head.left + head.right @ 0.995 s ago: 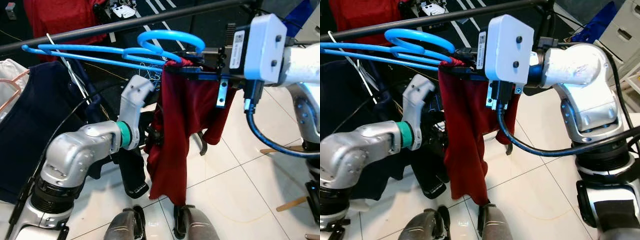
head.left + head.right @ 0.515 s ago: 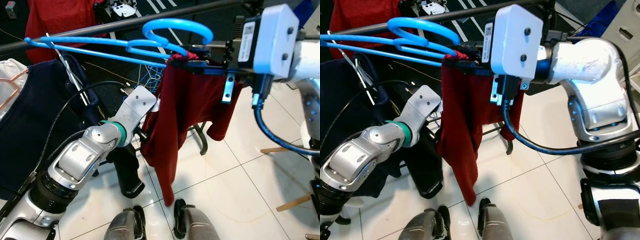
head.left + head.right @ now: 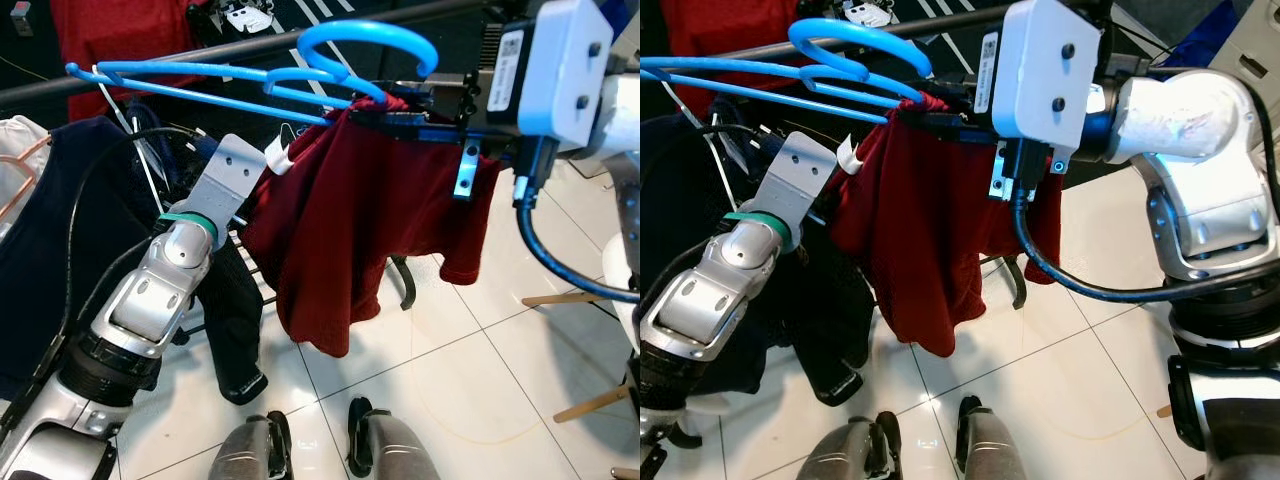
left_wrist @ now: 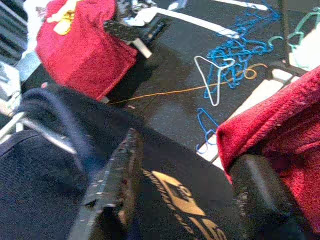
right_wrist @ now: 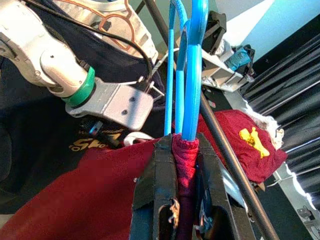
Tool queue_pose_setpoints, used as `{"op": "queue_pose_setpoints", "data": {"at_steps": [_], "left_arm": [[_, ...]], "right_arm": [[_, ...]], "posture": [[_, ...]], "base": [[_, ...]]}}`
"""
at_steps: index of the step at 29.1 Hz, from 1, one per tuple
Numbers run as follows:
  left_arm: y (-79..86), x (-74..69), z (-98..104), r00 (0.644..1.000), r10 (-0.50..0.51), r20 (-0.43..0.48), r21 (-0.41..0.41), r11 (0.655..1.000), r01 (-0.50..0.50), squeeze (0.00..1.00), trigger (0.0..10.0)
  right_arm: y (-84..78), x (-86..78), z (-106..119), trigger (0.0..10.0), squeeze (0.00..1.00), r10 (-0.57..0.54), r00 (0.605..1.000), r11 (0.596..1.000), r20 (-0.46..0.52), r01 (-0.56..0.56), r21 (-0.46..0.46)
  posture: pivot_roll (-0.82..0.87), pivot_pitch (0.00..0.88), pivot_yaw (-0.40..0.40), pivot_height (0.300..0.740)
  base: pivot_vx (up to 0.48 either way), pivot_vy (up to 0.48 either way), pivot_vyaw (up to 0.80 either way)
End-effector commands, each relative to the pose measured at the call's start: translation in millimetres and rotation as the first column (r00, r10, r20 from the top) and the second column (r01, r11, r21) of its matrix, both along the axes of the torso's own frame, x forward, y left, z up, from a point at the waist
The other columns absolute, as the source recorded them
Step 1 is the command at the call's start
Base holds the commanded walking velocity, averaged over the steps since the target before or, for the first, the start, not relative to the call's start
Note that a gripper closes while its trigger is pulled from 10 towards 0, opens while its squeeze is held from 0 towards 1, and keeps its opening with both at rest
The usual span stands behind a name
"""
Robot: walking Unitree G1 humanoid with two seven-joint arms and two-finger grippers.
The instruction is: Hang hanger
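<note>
The right gripper [image 5: 182, 170] was clamped on the blue hanger [image 3: 300, 85] and red garment [image 3: 370, 240], held just below the black rail [image 3: 250, 45]. The left gripper [image 4: 200, 185] was parted, one finger [image 4: 260, 195] touching the garment's edge.

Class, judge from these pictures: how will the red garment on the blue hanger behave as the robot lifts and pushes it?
Probably floppy: the red garment drapes in folds below the blue hanger. Likely light, since the right tool carries it pinched with the hanger. It seems to give easily where the left tool draws its edge out to the left, spreading it.
</note>
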State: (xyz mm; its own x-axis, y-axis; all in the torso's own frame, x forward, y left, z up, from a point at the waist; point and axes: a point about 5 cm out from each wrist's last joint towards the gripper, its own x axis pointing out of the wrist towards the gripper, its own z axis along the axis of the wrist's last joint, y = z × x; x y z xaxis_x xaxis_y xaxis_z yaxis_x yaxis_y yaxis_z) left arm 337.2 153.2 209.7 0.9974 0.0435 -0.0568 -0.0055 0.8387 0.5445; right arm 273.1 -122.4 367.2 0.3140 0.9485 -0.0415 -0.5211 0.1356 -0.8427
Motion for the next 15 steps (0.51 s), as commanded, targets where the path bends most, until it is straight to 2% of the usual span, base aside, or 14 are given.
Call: {"op": "queue_pose_setpoints", "data": {"at_steps": [1, 4, 9, 15], "left_arm": [[14.3, 0.4, -18.7, 0.994, 0.078, -0.079, -0.003, 0.997, -0.079, 0.0, 0.0], [15.0, 0.9, -18.8, 0.993, 0.087, -0.075, -0.019, 0.996, -0.089, 0.0, 0.0], [22.9, 3.9, -14.7, 0.99, 0.137, -0.017, -0.028, 0.99, -0.137, 0.0, 0.0], [22.9, 4.6, -14.4, 0.991, 0.134, 0.002, -0.039, 0.99, -0.134, 0.0, 0.0]], "right_arm": [[-4.0, -15.0, 23.5, 10.0, 0.0, 0.016, 0.993, 0.999, 0.119, -0.022, 0.048], [-4.4, -14.9, 23.4, 10.0, 0.0, 0.014, 0.993, 0.999, 0.118, -0.02, 0.047], [-6.0, -14.2, 22.7, 10.0, 0.0, 0.006, 0.993, 0.999, 0.114, -0.012, 0.048], [-6.4, -13.6, 22.5, 10.0, 0.0, 0.003, 0.994, 0.999, 0.113, -0.008, 0.049]], "posture": [[-0.19, 0.126, 0.091, 0.74], [-0.19, 0.126, 0.092, 0.74], [-0.18, 0.127, 0.091, 0.74], [-0.18, 0.128, 0.09, 0.74]], "base": [[0.0, 0.0, 0.0], [0.0, 0.0, 0.0], [0.0, 0.0, 0.0], [0.0, 0.0, 0.0]]}}
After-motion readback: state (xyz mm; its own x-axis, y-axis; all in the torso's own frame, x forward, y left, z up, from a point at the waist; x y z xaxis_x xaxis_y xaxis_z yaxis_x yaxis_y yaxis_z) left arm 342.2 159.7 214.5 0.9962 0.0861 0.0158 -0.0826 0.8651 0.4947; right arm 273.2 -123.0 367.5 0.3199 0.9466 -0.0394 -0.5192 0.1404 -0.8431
